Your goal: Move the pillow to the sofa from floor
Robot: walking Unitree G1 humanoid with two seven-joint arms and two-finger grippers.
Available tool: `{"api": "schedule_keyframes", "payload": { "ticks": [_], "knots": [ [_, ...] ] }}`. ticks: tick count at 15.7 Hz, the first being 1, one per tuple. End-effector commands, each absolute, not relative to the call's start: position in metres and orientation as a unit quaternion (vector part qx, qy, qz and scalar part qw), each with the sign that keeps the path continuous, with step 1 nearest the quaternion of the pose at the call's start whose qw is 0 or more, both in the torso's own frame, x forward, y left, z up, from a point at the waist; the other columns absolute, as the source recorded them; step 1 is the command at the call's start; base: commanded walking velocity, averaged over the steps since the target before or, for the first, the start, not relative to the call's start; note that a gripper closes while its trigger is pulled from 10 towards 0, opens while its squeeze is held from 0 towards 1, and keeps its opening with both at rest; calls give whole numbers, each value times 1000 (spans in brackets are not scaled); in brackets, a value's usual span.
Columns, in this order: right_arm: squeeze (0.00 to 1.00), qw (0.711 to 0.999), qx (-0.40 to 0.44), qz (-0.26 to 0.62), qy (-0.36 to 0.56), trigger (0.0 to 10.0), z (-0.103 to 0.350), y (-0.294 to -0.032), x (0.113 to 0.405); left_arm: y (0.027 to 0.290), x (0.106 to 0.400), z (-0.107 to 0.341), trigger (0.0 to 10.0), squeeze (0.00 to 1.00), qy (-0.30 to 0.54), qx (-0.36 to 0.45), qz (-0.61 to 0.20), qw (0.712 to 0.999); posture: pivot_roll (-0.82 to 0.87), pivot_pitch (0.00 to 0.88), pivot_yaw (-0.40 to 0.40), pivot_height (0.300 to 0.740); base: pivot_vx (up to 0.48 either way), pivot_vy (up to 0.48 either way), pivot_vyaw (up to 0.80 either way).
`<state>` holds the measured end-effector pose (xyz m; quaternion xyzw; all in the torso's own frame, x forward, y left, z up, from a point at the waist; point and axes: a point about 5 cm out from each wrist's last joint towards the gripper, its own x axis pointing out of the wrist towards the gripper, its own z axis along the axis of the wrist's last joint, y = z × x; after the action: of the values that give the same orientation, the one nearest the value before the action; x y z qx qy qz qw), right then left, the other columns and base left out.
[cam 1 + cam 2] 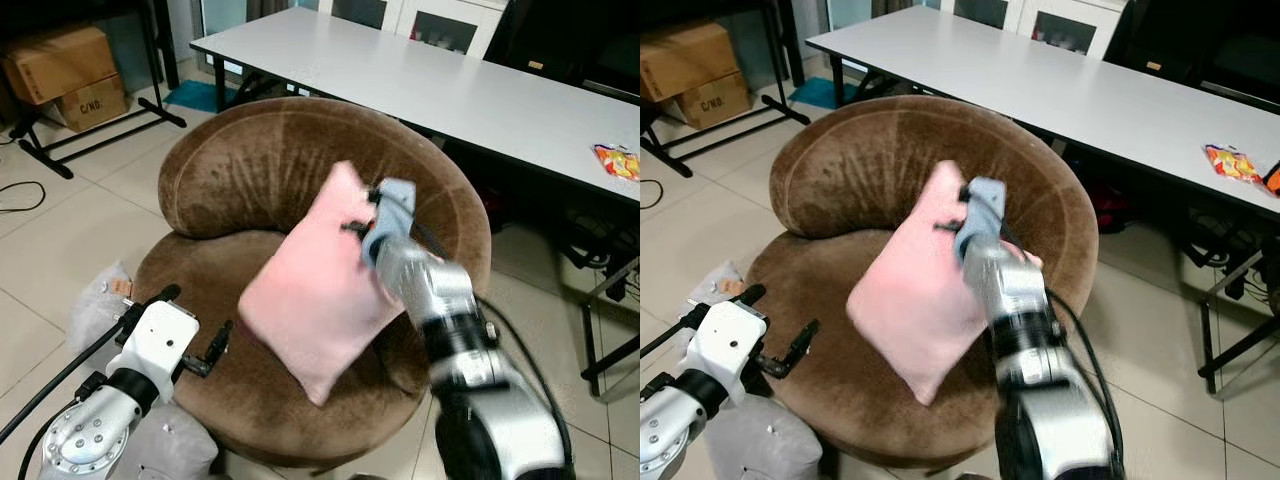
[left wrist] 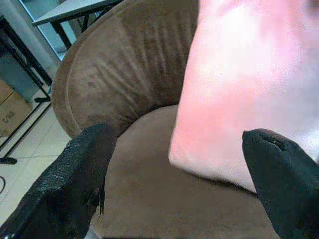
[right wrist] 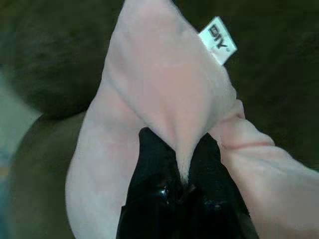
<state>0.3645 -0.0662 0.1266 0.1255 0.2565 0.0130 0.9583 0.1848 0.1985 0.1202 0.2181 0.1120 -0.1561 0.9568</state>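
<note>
A pink pillow [image 1: 315,300] hangs tilted over the seat of the round brown sofa [image 1: 250,170], its lower corner near the seat cushion. My right gripper [image 1: 362,225] is shut on the pillow's upper edge; in the right wrist view the black fingers [image 3: 154,159] pinch a fold of pink fabric [image 3: 164,99] below a white tag [image 3: 218,40]. My left gripper [image 1: 195,330] stands open at the sofa's front left edge, apart from the pillow [image 2: 239,89], with nothing between its fingers [image 2: 79,174].
A long white table [image 1: 450,85] stands behind the sofa with a colourful packet [image 1: 617,160] on it. Cardboard boxes [image 1: 65,75] and a black rack base [image 1: 90,135] are at the far left. Grey cushions [image 1: 100,305] lie on the tiled floor by the sofa's left.
</note>
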Motion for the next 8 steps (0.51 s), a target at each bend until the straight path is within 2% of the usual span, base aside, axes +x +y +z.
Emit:
{"api": "schedule_keyframes", "payload": {
  "ticks": [1,3,5,6,7,8],
  "knots": [
    [0,956,155,-20,249,10000,135,-60,373,196,182,121,10000,373,114,215,-163,956,81,0,-153,740,0,0,0],
    [0,942,172,-66,282,10000,120,-66,373,195,179,121,10000,373,118,213,-163,956,88,0,-161,740,0,0,0],
    [0,934,173,-49,309,10000,105,-61,370,195,177,120,10000,373,122,212,-163,956,93,0,-165,740,0,0,0],
    [227,931,161,-25,326,10000,97,-55,366,196,177,120,10000,369,124,212,-164,955,93,0,-165,740,0,0,0],
    [1000,925,152,-19,347,10000,88,-52,361,195,177,120,10000,373,126,212,-165,955,94,0,-166,740,0,0,0],
    [1000,924,151,-17,351,10000,86,-51,360,195,177,120,10000,373,126,212,-165,955,95,0,-167,740,0,0,0]
  ]
}}
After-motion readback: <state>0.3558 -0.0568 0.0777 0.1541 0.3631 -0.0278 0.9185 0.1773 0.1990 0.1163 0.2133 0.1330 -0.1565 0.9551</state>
